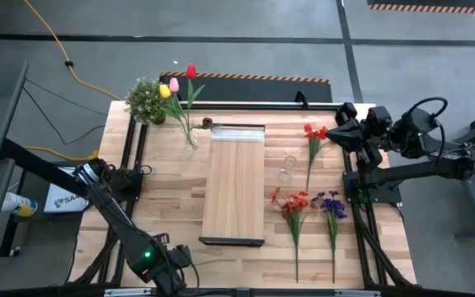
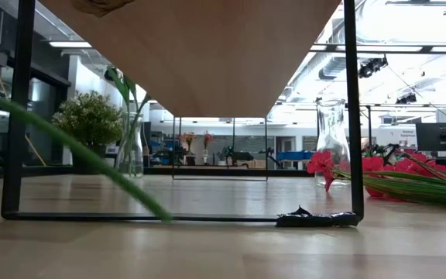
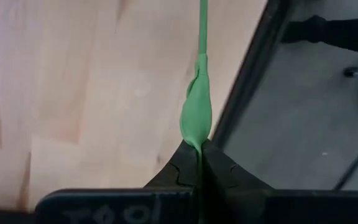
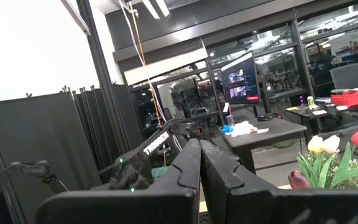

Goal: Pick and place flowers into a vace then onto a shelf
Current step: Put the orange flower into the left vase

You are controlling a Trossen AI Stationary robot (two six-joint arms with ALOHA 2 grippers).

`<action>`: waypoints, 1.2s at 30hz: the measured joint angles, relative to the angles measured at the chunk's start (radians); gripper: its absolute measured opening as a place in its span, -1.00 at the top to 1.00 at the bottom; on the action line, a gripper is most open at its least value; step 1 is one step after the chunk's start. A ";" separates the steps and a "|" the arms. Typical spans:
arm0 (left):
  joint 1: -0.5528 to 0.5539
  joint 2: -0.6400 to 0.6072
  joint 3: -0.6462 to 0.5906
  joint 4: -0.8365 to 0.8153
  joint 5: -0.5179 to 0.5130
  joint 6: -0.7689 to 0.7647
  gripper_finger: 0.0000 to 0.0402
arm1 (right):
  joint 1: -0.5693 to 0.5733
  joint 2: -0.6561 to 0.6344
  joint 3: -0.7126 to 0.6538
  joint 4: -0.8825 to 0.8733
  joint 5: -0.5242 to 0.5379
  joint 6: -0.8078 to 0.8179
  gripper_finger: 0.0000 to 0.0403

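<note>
Pinching a green flower stem (image 3: 196, 112), the left gripper (image 3: 199, 163) is seen near the table's (image 1: 163, 206) front edge; the right gripper (image 4: 200, 163) is held pressed together.

Both pincers (image 3: 199, 163) (image 4: 199, 163) closed.

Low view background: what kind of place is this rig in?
Likely an open lab or office workspace: glass partitions behind the table, exposed ceiling ducts and strip lights, and in the right wrist view desks with a lit monitor.
</note>
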 joint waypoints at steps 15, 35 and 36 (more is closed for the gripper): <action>-0.001 -0.001 0.300 -0.264 0.262 -0.213 0.85 | 0.000 0.098 0.000 -0.002 -0.033 0.000 1.00; -0.001 -0.002 0.575 -0.426 0.452 -0.486 0.85 | 0.000 0.209 0.000 -0.001 -0.178 0.003 1.00; -0.001 -0.002 0.582 -0.427 0.452 -0.498 0.85 | 0.000 0.216 0.000 -0.001 -0.179 0.003 1.00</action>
